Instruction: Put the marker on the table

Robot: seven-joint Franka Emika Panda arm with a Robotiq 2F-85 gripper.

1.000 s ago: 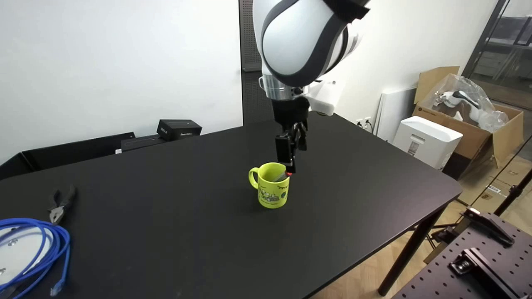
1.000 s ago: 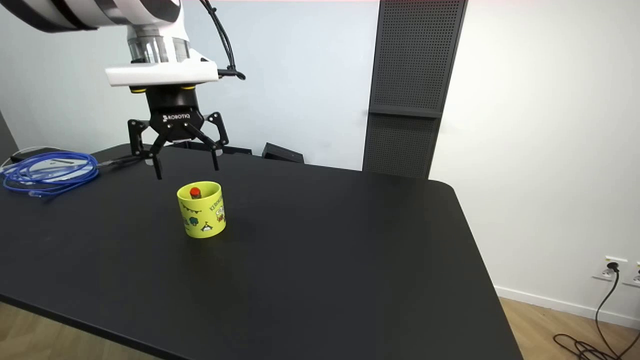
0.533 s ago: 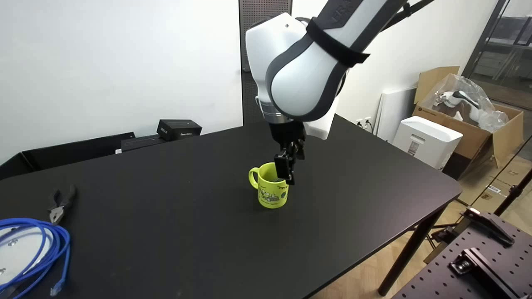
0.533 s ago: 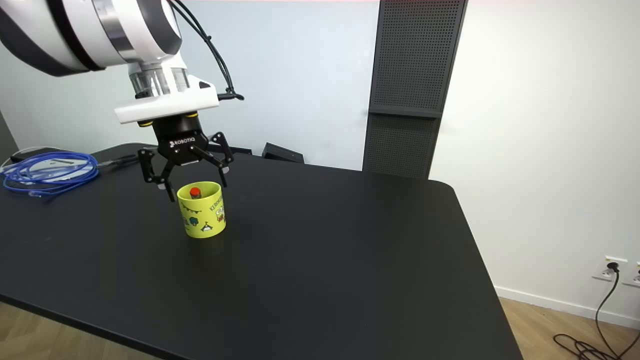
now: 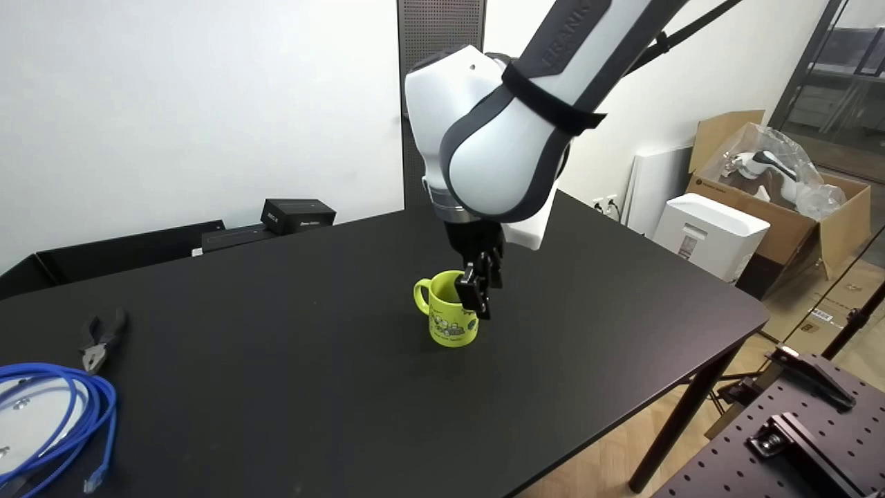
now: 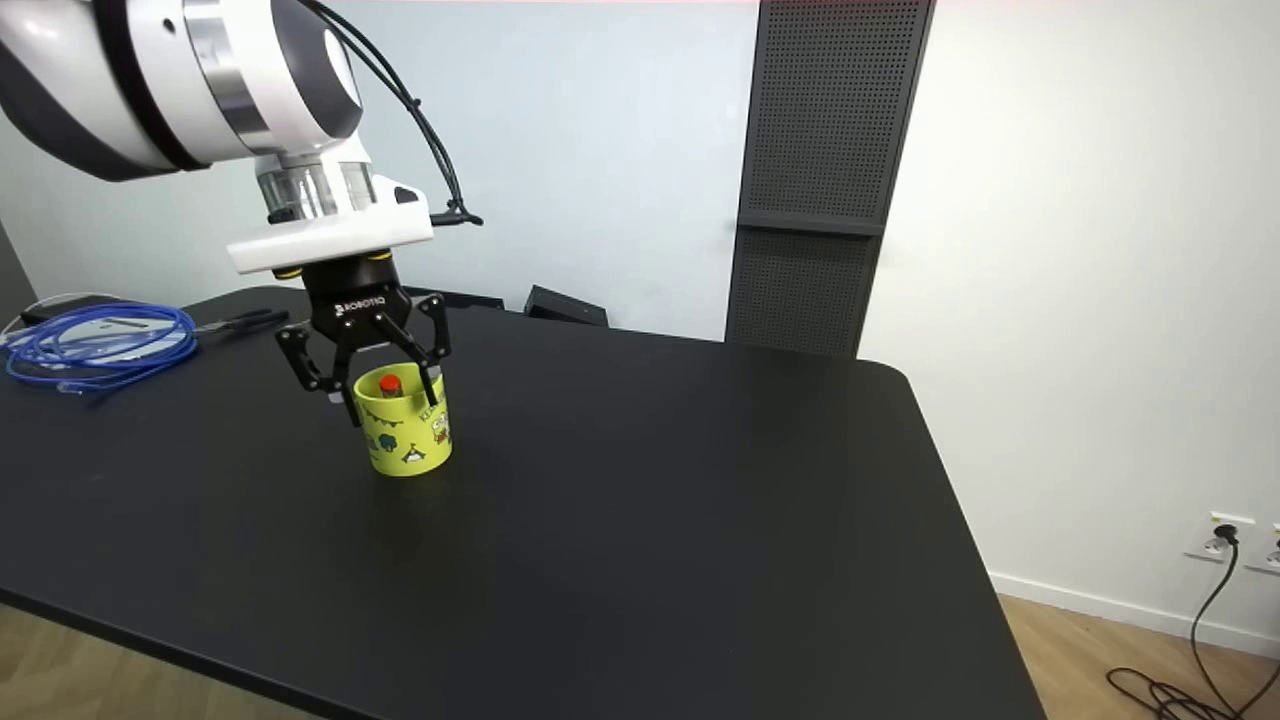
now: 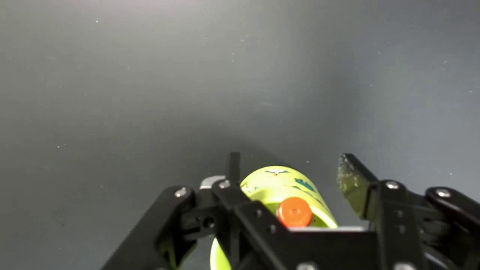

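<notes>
The marker stands leaning inside the yellow-green mug (image 6: 405,440). Only its reddish end (image 6: 390,386) shows above the mug's inner wall; this end also shows in the wrist view (image 7: 294,212). In an exterior view the gripper's fingers (image 5: 473,294) hide the marker and part of the mug (image 5: 449,328). My gripper (image 6: 394,412) is low over the mug, jaws partly apart, with the marker's end between them in the wrist view (image 7: 290,155). No contact with the marker shows. The mug stands upright on the black table (image 6: 700,520).
A blue cable coil (image 5: 62,415) and pliers (image 5: 100,342) lie on the table, away from the mug. Black boxes (image 5: 299,216) stand along the table's back edge. The mug's handle (image 5: 421,296) sticks out on the side away from the fingers.
My gripper has come down from above the mug to its rim level and tilted. Its jaws have drawn somewhat closer together. The mug and marker have not moved.
</notes>
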